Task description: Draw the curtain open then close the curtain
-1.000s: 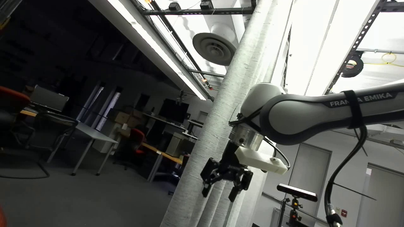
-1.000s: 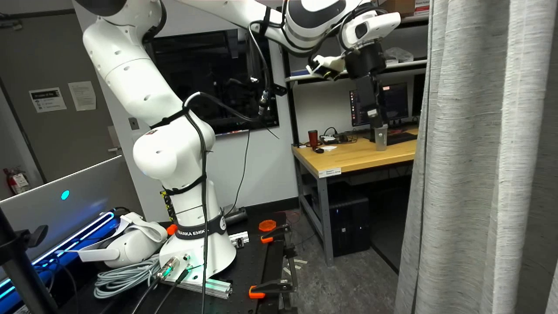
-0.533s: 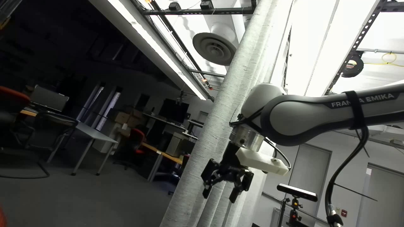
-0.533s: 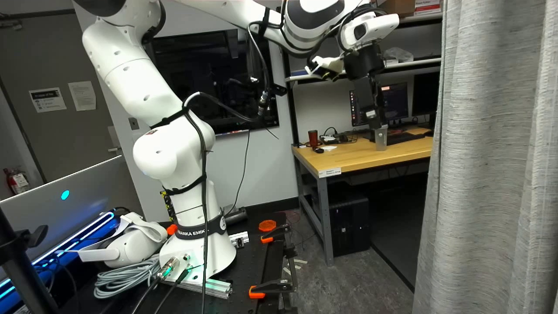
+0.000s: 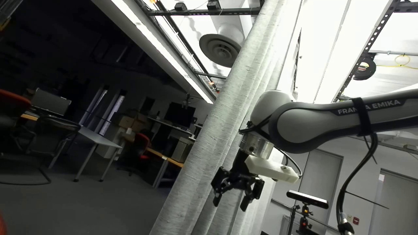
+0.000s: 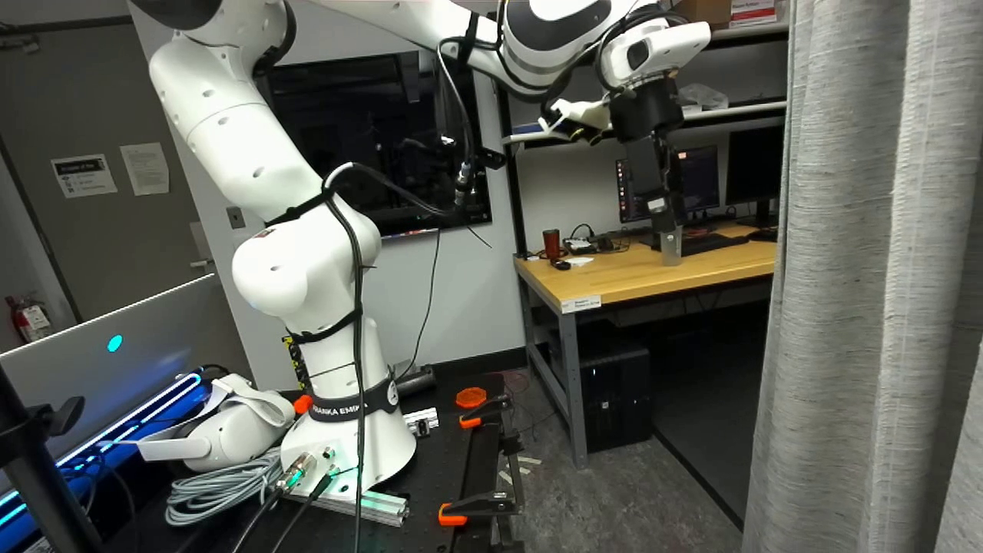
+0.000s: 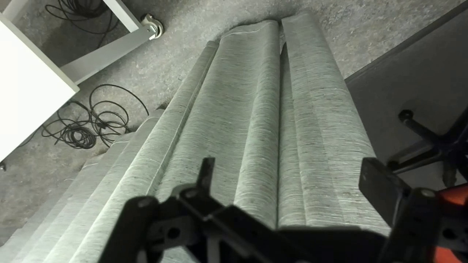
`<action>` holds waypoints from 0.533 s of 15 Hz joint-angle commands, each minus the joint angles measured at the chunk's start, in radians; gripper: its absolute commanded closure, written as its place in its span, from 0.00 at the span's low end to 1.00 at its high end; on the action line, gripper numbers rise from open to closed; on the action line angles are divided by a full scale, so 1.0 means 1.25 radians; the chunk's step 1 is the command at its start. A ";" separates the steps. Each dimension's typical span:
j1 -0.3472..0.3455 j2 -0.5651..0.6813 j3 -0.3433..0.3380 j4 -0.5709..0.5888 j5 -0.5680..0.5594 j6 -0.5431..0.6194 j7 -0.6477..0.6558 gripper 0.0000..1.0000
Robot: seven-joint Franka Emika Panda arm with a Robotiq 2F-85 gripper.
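In the wrist view, cable (image 7: 85, 141) is seen at left, the curtain (image 7: 234, 102) is hung in folds through the centre, the gripper (image 7: 288, 173) is held at lower centre, jaws parted, and a chair base (image 7: 446, 145) is shown at far right

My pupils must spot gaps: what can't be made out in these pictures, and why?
Top of the curtain: cut off by the upper edge in both exterior views.
Middle of the monitor: hidden behind the gripper in an exterior view.
Fine print on the door notices: too small to read in an exterior view.
Rest of the white tabletop: cut off by the left edge, wrist view.
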 commanded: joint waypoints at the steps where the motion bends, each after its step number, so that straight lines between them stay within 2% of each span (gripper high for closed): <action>1: -0.025 0.009 -0.002 0.012 -0.004 0.028 -0.008 0.00; 8: -0.029 0.066 -0.014 0.074 0.022 0.177 -0.015 0.00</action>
